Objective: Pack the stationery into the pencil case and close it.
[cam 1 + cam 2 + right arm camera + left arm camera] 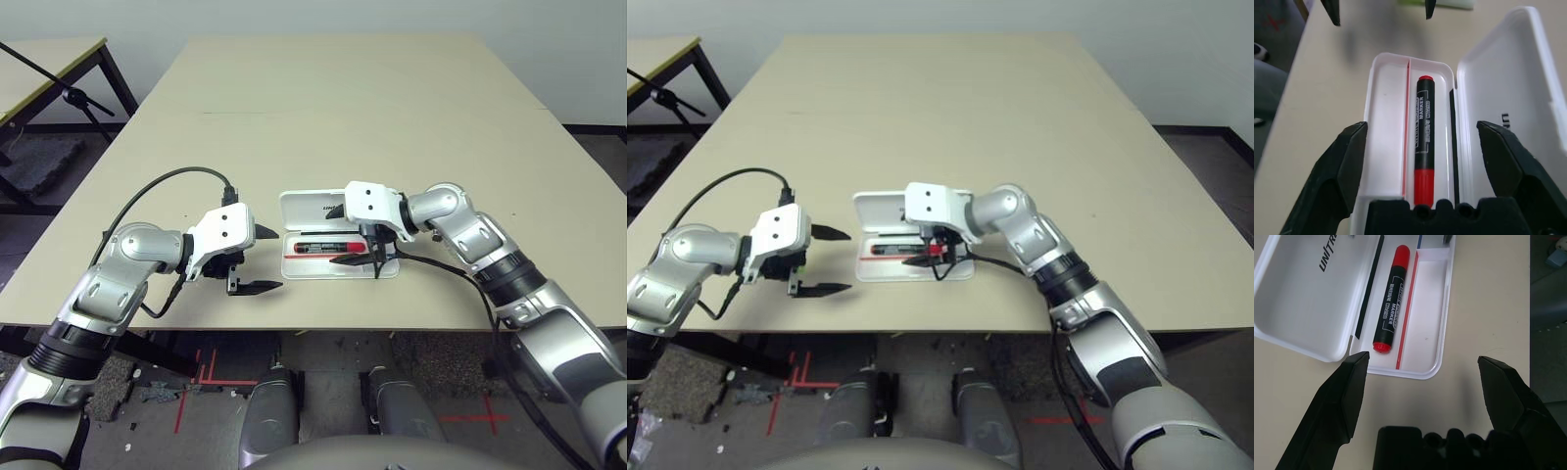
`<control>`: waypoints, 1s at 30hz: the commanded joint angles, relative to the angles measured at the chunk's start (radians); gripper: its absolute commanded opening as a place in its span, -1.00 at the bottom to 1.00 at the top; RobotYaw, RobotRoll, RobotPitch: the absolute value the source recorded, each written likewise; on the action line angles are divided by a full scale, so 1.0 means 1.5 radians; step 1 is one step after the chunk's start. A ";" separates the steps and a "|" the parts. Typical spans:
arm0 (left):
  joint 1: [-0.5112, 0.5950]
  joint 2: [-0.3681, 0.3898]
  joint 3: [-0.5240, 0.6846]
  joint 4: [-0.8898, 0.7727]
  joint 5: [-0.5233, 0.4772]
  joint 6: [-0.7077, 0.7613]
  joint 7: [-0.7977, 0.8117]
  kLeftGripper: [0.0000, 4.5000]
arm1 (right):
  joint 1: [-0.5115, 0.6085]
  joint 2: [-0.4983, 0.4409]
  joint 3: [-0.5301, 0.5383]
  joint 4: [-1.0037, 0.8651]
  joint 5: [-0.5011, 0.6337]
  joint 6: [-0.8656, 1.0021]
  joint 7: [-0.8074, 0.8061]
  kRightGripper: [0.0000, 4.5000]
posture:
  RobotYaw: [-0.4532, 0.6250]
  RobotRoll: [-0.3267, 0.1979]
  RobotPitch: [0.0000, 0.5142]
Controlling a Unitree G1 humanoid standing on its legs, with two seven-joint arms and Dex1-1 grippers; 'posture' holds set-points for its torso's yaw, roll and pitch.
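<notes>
the pencil case [338, 240] sits open near the front edge of the table [343, 108], lid [1308, 293] flipped back flat, tray facing up. the red marker [1423, 142] already lies in the tray, tucked along the hinge side beside a dark stripe, and the wider compartment next to it looks bare. a pale green thing shows past the case in the right wrist view, too blurry to tell what it is.

the right pincer [361, 253] hangs right over the tray with its fingers spread wide and nothing between them; the marker lies loose below. the left pincer [257, 259] hovers just beside the case on the robot's left side, fingers also apart and holding nothing.

so the marker looks packed. judging from this, the step in hand is the right arm clearing off the case so the remaining bits can go in, then the lid gets shut.

tips for doing it well: lift the right pincer straight up before swinging away, so a fingertip doesn't catch the tray wall or nudge the marker. the case is light plastic and will probably slide on the table, so steadying it with one pincer while the other folds the lid over makes sense. check the marker lies flat before pressing, or the lid may not shut.
</notes>
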 commanded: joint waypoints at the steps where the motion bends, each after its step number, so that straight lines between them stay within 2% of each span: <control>1: 0.008 0.013 0.014 -0.010 0.005 0.053 0.022 1.00 | 0.013 -0.052 -0.042 -0.042 0.060 0.073 0.052 0.99 | -0.20 0.25 -0.83; 8: 0.012 0.021 0.039 -0.043 -0.008 0.162 0.062 1.00 | 0.055 -0.172 -0.115 -0.095 0.173 0.183 0.134 0.99 | -0.20 0.25 -0.79; 11: 0.016 0.020 0.047 -0.053 -0.014 0.180 0.070 1.00 | 0.074 -0.204 -0.131 -0.110 0.193 0.202 0.140 0.99 | -0.21 0.25 -0.77; 21: -0.002 -0.009 0.079 -0.068 -0.068 0.227 0.092 1.00 | 0.091 -0.194 -0.124 -0.123 0.197 0.204 0.104 0.99 | -0.22 0.25 -0.75; 26: -0.024 -0.033 0.113 -0.081 -0.111 0.321 0.144 1.00 | 0.087 -0.182 -0.122 -0.117 0.195 0.198 0.095 0.99 | -0.22 0.25 -0.74; 30: -0.037 -0.062 0.120 -0.055 -0.097 0.398 0.230 1.00 | 0.084 -0.171 -0.120 -0.114 0.194 0.196 0.088 0.99 | -0.21 0.25 -0.74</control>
